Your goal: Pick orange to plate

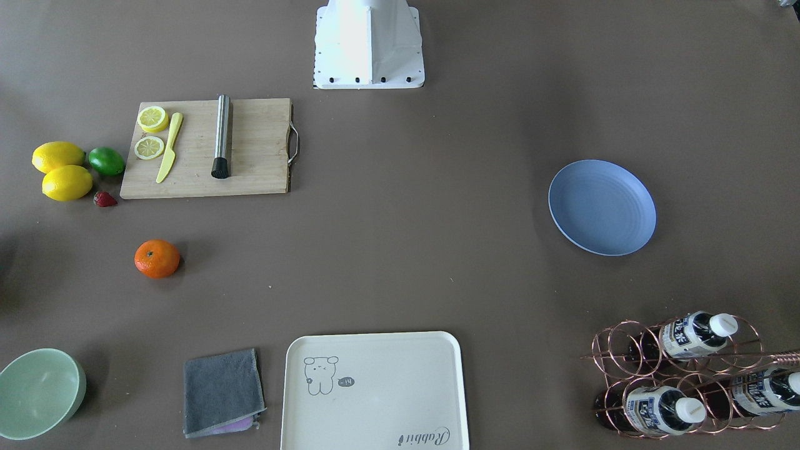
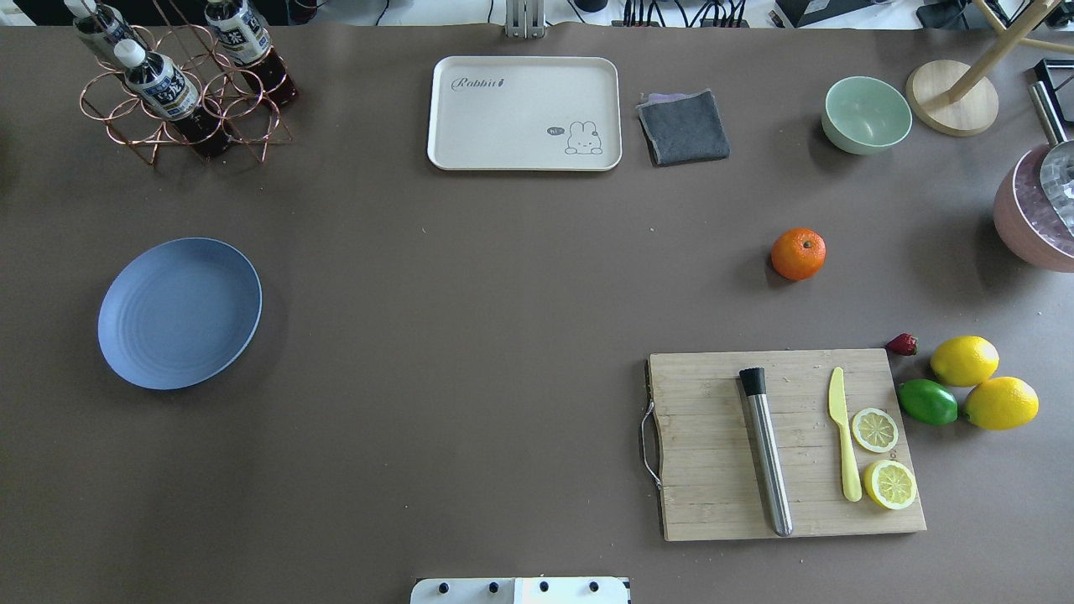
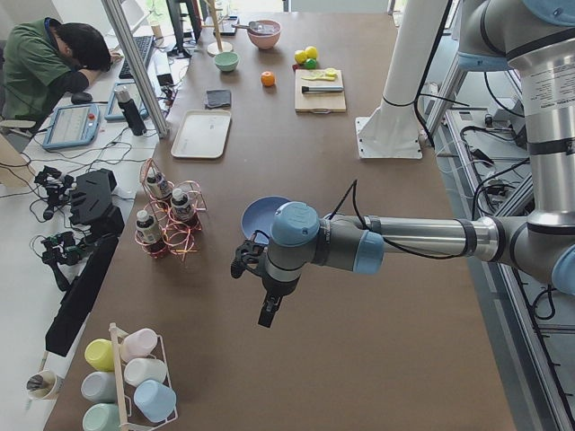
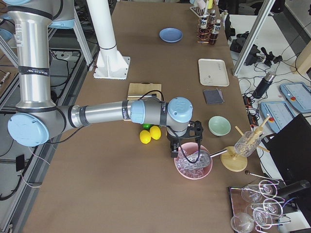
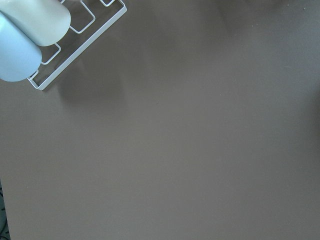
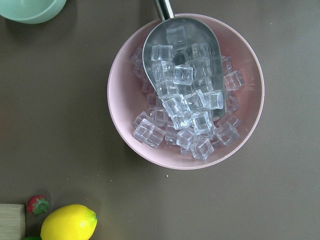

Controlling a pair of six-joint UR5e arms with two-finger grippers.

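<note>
The orange (image 2: pixel 798 253) sits alone on the brown table, between the cutting board and the mint bowl; it also shows as orange (image 1: pixel 157 258). Far across the table lies the blue plate (image 2: pixel 179 312), with nothing on it, seen too as plate (image 1: pixel 602 207). My left gripper (image 3: pixel 267 312) hangs over bare table near the plate's end, well away from the orange. My right gripper (image 4: pixel 182 145) hovers above a pink bowl of ice. Both grippers show only in the side views, so I cannot tell whether they are open or shut.
A wooden cutting board (image 2: pixel 784 445) carries a metal muddler, a yellow knife and lemon slices. Two lemons (image 2: pixel 982 382), a lime and a strawberry lie beside it. A cream tray (image 2: pixel 524 113), grey cloth, mint bowl (image 2: pixel 866 114) and bottle rack (image 2: pixel 180 84) line the far edge.
</note>
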